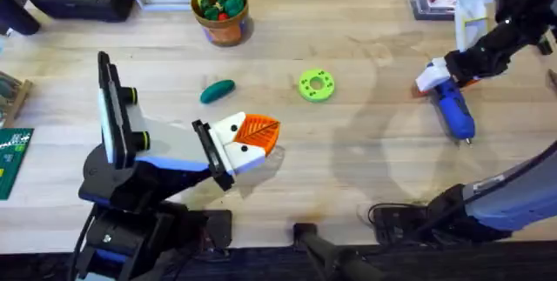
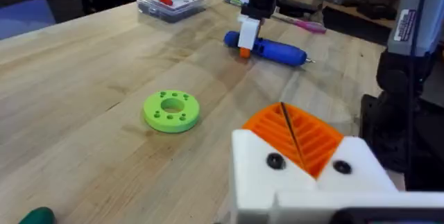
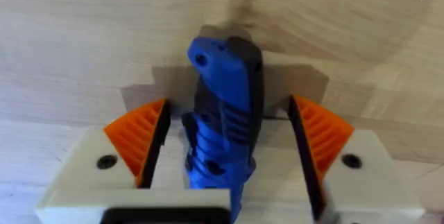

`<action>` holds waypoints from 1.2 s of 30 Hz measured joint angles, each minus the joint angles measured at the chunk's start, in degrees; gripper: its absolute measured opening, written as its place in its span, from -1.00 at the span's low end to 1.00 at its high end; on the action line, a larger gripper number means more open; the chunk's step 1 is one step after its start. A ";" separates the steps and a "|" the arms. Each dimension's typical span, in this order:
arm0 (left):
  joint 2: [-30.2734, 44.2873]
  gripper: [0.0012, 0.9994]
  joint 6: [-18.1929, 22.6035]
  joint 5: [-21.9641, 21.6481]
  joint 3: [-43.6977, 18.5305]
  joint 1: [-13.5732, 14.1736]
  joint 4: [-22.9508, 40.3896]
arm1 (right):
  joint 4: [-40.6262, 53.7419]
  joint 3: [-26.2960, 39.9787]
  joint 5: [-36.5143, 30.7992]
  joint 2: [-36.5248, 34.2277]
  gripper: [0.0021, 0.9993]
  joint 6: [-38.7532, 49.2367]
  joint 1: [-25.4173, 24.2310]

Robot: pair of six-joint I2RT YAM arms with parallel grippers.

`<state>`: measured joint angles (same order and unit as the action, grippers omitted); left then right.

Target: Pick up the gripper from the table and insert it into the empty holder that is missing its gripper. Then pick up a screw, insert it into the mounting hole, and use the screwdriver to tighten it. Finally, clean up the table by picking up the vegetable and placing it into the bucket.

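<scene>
The blue screwdriver [image 1: 455, 111] lies on the table at the right, its metal tip pointing toward the near edge. My right gripper [image 3: 227, 109] stands open astride its rear end, an orange pad [image 3: 142, 137] on each side with a gap to the body. The left wrist view shows that gripper [image 2: 245, 33] over the screwdriver [image 2: 274, 49]. My left gripper [image 1: 252, 137] hovers shut near the table's middle, pads pressed together [image 2: 291, 137]. The dark green vegetable [image 1: 218, 91] lies just beyond it. The bucket [image 1: 222, 20] stands at the back. The loose gripper, the holder and the screw are out of view.
A lime-green disc with holes [image 1: 316, 85] lies mid-table, right of the vegetable. A clear box [image 2: 170, 3] sits at the far right corner. Black cases and books line the back left, and a green board [image 1: 10, 155] is at the left edge.
</scene>
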<state>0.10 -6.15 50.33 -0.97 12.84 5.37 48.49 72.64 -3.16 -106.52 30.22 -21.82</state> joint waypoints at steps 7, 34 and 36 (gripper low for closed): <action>0.00 -0.99 0.00 0.00 0.00 0.00 0.00 | -1.64 0.00 0.58 -0.06 -0.33 0.41 0.02; 0.00 -0.99 0.00 0.02 0.00 0.00 0.00 | -0.35 -1.55 11.91 32.48 -0.95 -9.84 -0.07; 0.00 -0.99 0.00 0.01 0.00 0.00 0.00 | -0.45 -2.98 13.62 37.18 -0.95 -11.75 -0.05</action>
<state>0.10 -6.15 50.34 -0.97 12.84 5.37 48.04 69.66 10.46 -69.34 18.47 -21.87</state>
